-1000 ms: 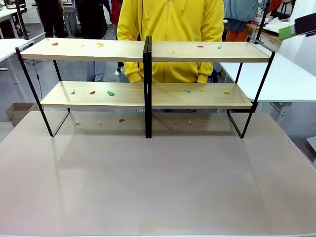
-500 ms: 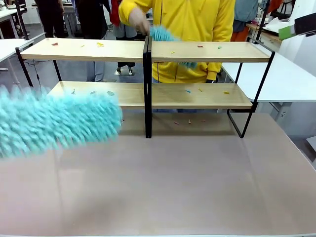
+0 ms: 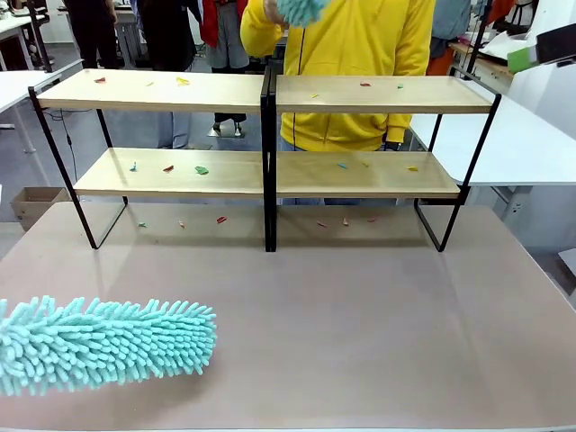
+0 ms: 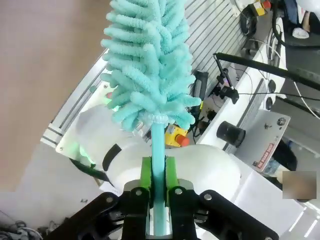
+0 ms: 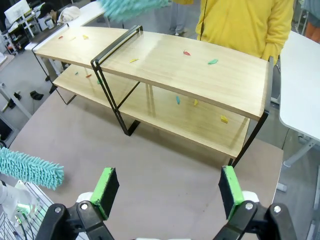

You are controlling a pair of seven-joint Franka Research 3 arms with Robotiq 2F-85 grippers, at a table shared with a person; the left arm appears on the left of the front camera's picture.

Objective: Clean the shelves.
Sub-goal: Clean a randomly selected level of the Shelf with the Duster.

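No text, number or brand could be read in any view. In the lower right of the left wrist view, a small red-and-white sticker (image 4: 263,155) sat tilted on the body of an open silver-grey laptop (image 4: 260,131). It carried lines of print, but they were too small and blurred to make out a single word.

Black right claw (image 5: 169,189), green pads (image 5: 106,192)

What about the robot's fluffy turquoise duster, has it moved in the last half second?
Yes. The duster dropped down the front view: it overlapped the shelves' lower board then, and now sits below the rack's feet, over the table.
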